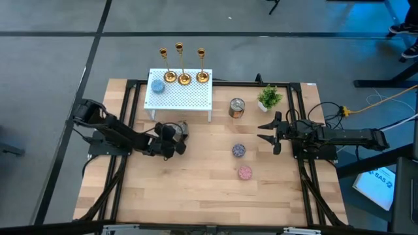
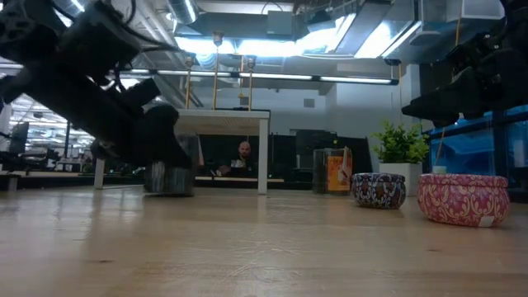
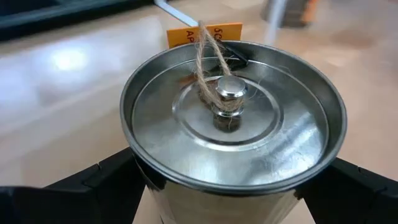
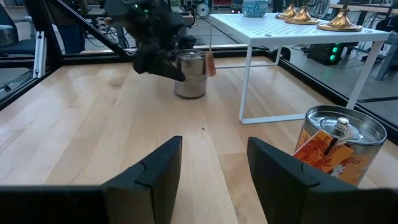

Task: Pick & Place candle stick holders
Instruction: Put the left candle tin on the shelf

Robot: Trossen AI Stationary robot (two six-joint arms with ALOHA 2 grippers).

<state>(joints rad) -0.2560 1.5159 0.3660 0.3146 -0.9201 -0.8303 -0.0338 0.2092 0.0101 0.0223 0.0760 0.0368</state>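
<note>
A: L gripper (image 1: 177, 135) – what's it on?

B: Fingers wide either side of a silver tin (image 3: 231, 127) just in front of the white perforated stand (image 1: 179, 96), near its front edge. Looks clamped round the tin, not a candlestick.

A: R gripper (image 1: 268, 132)?

B: Jaws apart, nothing between, hanging over the wood well off to the stand's right-front, past the copper tin (image 1: 236, 108).

A: And the candle stick holders (image 1: 185, 65)?

B: All 3 upright on the stand's back edge, in a row, stems vertical, blue disc (image 1: 157, 85) beside them.

A: So which arm's closer?

B: L, I'd say – holders lie straight beyond its tin, across the stand top. It'd need to drop the tin first & come in level at a stem. R is further, off to the side.
</note>
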